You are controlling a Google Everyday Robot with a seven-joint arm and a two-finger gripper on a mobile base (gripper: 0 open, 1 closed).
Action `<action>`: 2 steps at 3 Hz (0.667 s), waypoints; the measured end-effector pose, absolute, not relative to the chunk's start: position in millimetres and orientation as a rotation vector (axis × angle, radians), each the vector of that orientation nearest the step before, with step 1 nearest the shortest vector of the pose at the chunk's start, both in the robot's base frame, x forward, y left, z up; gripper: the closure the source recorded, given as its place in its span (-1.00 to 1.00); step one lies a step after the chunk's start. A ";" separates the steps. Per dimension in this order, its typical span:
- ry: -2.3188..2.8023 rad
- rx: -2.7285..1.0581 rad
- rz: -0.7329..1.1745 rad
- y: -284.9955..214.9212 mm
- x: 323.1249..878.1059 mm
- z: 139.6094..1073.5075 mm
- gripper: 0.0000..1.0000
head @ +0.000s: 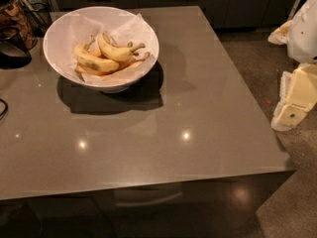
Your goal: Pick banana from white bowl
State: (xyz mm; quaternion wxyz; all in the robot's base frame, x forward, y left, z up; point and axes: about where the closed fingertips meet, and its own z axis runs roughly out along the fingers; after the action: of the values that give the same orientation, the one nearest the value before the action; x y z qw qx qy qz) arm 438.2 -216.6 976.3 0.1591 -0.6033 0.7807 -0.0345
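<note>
The gripper [290, 114] hangs at the right border of the view, off the counter [198, 113] and over the floor [257, 68], just beyond the counter's right edge. It is wide apart. The pale arm [303, 33] rises above it along the same border.

Between the gripper and the white bowl [62, 31] lies a wide stretch of bare grey counter, glossy, with small light spots. The right edge runs diagonally from the far corner down to the near right corner; the front edge crosses the view below it.

The white bowl sits at the far left of the counter, close to the rear edge, lined with crinkled white paper [131, 26] and casting a dark shadow forward. The banana [115, 51] lies on top of the heap inside, curved, with its brown stem tip pointing right. A blotched banana [94, 62] rests beside it on the left, and an orange-tinted banana [130, 63] lies beneath. Dark objects [11, 43] stand at the counter's left border, near the bowl.
</note>
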 end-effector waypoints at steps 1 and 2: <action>2.232 -1.725 -0.099 -216.6 438.2 976.3 -1.00; 2.250 -1.740 -0.150 -201.4 451.4 986.8 -1.00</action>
State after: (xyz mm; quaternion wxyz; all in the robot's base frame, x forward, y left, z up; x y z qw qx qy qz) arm 451.4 -201.4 986.8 0.1463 -0.6044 0.7814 -0.0521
